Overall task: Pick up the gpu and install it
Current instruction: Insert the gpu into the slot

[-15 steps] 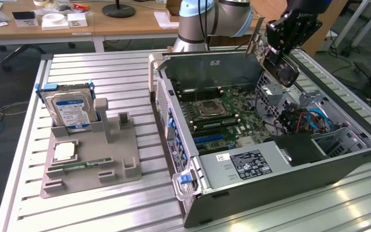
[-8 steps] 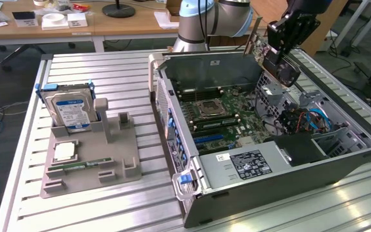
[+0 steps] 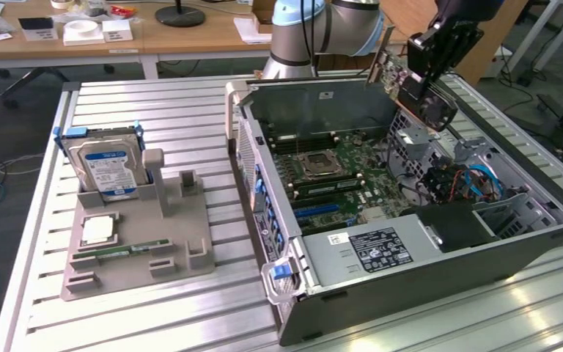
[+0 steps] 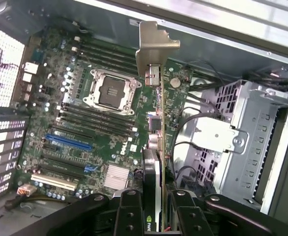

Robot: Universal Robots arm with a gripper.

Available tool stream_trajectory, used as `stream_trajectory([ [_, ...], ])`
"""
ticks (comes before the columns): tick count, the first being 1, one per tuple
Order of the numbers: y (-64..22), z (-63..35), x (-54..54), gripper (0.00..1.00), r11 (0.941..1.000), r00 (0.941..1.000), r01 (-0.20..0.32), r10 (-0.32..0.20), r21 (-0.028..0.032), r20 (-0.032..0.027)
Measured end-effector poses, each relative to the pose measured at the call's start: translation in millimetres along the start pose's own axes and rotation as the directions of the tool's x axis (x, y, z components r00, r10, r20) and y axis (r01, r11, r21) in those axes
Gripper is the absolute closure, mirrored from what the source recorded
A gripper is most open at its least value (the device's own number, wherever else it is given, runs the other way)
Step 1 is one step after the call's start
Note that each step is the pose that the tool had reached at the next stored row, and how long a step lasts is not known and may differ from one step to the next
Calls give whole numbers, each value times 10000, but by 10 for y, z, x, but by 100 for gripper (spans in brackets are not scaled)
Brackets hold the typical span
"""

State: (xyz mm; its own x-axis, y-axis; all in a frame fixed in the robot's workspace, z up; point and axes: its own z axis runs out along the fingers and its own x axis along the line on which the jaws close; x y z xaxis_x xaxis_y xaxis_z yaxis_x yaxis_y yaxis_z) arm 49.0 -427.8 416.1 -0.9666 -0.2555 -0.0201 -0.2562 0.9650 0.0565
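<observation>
I'm gripping the gpu (image 4: 152, 172) edge-on between my fingers (image 4: 129, 211). I'm holding it above the motherboard (image 4: 100, 128), its silver bracket (image 4: 156, 46) farthest from them.

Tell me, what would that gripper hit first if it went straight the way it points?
Probably the motherboard: the gripper holds the gpu, whose long lower edge leads toward the board beside the processor socket, though depth is hard to judge.

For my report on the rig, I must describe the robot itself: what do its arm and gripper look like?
The arm has silver-grey round segments with light blue joint caps, and a black cable runs along it. The gripper is black, with jointed link fingers held by round pins.
</observation>
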Motion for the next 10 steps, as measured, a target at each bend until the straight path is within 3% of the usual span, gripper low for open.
stream_trajectory([
  [10,0,0,0,73,9968,9968,801,-801,-16,-39],
])
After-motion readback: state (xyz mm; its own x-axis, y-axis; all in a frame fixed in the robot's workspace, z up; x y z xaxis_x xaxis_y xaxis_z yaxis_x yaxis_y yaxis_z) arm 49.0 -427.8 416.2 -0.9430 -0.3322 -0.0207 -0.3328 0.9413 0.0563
